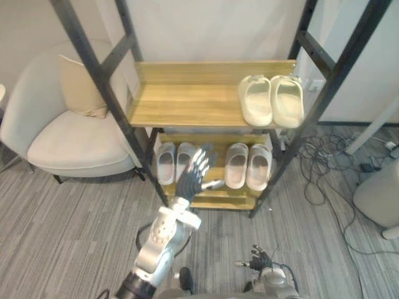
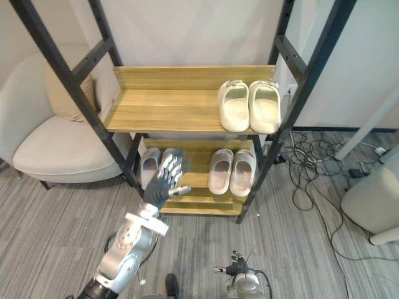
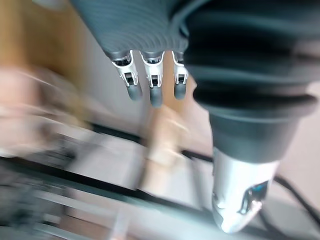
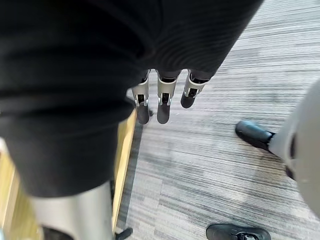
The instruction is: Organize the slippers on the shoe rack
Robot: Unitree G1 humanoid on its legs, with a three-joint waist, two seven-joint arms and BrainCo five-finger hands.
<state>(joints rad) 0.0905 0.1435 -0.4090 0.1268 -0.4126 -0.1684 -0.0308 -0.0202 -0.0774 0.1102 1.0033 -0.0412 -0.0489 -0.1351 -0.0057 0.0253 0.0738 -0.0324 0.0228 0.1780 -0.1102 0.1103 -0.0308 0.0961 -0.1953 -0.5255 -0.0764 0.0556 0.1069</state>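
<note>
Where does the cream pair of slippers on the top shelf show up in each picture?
Left eye view: cream slippers at upper right, on the top shelf's right end.
Right eye view: same pair, nearer the centre.
Left wrist view: too blurred to tell.
Right wrist view: faces the floor.
Shared landmark: the black slanting post just right of them.

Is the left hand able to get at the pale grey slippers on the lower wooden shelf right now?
Not yet: the open left hand is well above and short of the pale grey slippers, with nothing visible between them.
</note>
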